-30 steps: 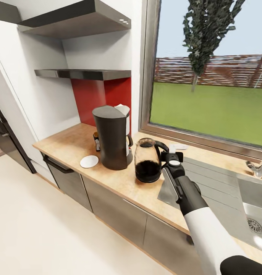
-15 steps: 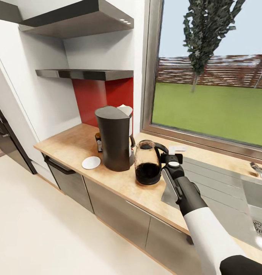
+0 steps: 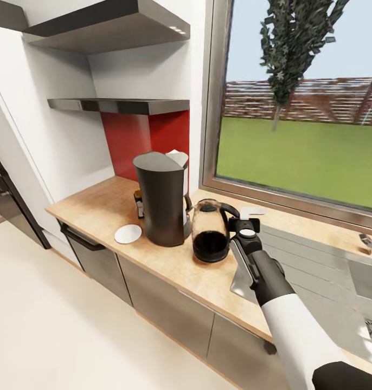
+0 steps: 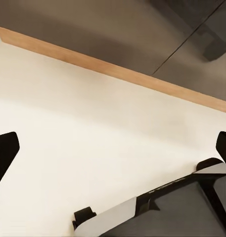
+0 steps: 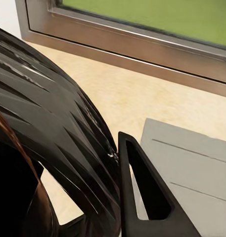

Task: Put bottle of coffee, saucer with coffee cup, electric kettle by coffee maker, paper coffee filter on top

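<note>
The tall dark coffee maker [image 3: 160, 201] stands on the kitchen countertop [image 3: 205, 277]. A whitish paper coffee filter [image 3: 176, 157] rests at its top. The bottle of coffee [image 3: 138, 202] peeks out behind its left side, and the white saucer [image 3: 128, 234] lies bare in front left. The glass electric kettle [image 3: 209, 232] stands close to the maker's right. My right gripper [image 3: 238, 221] is shut on the kettle's black handle [image 5: 68, 148], with one fingertip [image 5: 142, 192] beside it. My left gripper [image 4: 113, 148] hangs open over the floor. The kitchen shelf [image 3: 118, 104] is bare.
A small white thing [image 3: 252, 209] lies by the window sill; what it is I cannot tell. A steel drainboard and sink [image 3: 316, 260] fill the counter's right. A thick dark slab [image 3: 99, 27] hangs above the shelf. A dark appliance [image 3: 4, 200] stands far left.
The whole picture has shifted slightly, so the camera moved. The kettle and my right gripper keep their place beside the coffee maker.
</note>
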Controlling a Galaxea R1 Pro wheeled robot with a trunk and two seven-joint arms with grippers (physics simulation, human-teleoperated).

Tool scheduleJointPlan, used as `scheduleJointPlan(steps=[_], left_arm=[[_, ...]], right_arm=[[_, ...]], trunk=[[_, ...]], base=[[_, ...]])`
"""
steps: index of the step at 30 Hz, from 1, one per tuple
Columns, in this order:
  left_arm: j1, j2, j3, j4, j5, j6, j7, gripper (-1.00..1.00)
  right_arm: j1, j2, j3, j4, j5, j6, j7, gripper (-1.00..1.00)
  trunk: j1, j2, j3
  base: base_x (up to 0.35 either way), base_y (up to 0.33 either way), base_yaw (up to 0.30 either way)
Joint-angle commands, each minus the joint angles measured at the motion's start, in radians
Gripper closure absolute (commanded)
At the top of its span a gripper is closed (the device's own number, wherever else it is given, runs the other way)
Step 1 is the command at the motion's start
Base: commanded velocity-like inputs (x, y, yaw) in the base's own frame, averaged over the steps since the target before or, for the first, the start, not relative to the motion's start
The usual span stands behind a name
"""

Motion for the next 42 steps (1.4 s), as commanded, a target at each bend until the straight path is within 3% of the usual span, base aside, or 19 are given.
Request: scheduleJointPlan(steps=[1, 42], left_arm=[[-0.001, -0.001, 0.008, 0.0, -0.011, -0.005, -0.005, -1.0], [-0.001, -0.001, 0.008, 0.0, -0.012, -0.005, -0.005, -1.0]], right_arm=[[-0.001, -0.001, 0.002, -0.002, -0.001, 0.005, -0.005, 1.0], [-0.001, -0.001, 0.002, 0.065, -0.001, -0.072, -0.005, 1.0]], trunk=[[0.001, -0.002, -0.002], [0.001, -0.002, -0.002]], base=[[0.004, 0.0, 0.0], [0.035, 0.008, 0.0]])
